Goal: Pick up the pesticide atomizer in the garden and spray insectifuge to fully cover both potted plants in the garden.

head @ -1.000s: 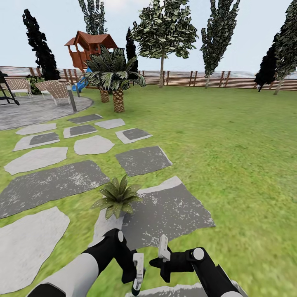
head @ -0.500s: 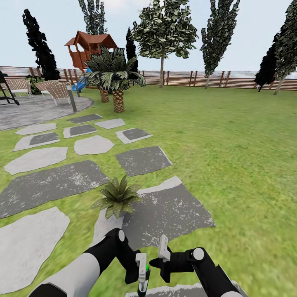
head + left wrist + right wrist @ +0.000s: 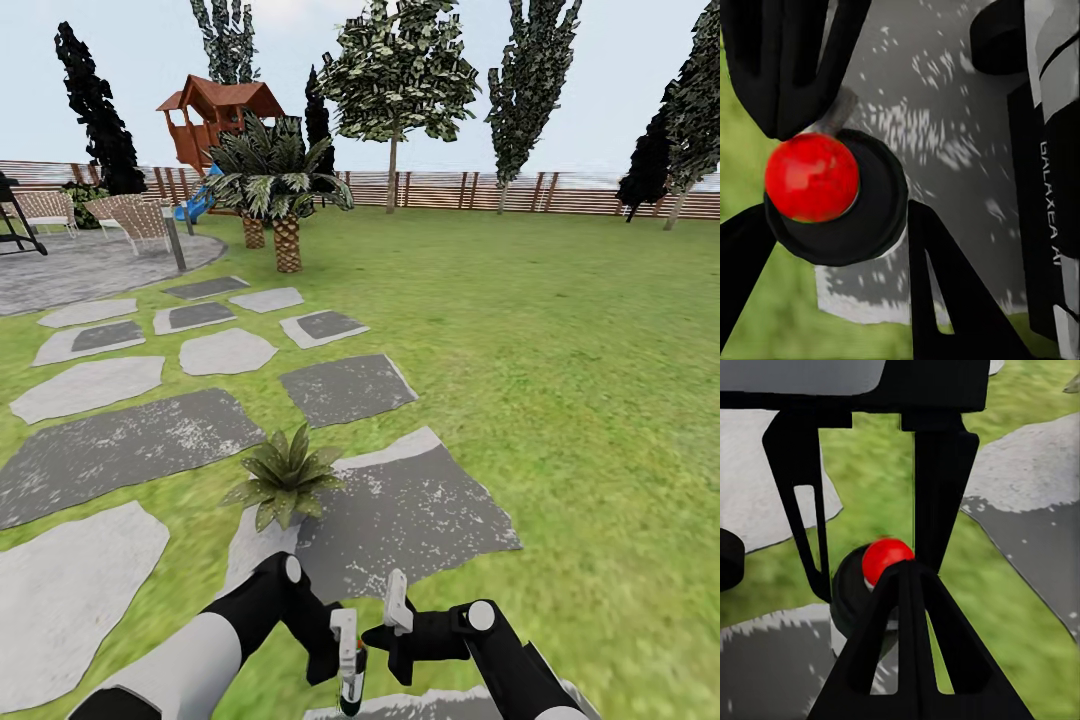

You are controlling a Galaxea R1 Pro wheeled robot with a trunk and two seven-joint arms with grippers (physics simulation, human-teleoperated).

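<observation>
Head view: the left hand (image 3: 343, 650) points down at the lower edge of the frame, with the pesticide atomizer (image 3: 352, 682) just beside its pale finger, a green and dark body partly hidden; the right hand (image 3: 392, 612) sits close alongside, dark fingers pointing toward the left hand. One potted plant (image 3: 285, 476) stands just ahead of the arms at the edge of a large grey stepping stone (image 3: 405, 515) in the garden lawn (image 3: 560, 380); palms (image 3: 277, 190), a wooden playhouse (image 3: 220, 115) and a slatted fence (image 3: 480, 190) lie well beyond. Left wrist view: seen from above, the atomizer's red cap (image 3: 811, 177) on its round black collar lies between the dark fingers (image 3: 945, 292), which bracket it; firm contact cannot be told. Right wrist view: the same red cap (image 3: 886, 556) appears past the spread, empty fingers (image 3: 799, 502) of the released right hand, over grass and stone.
</observation>
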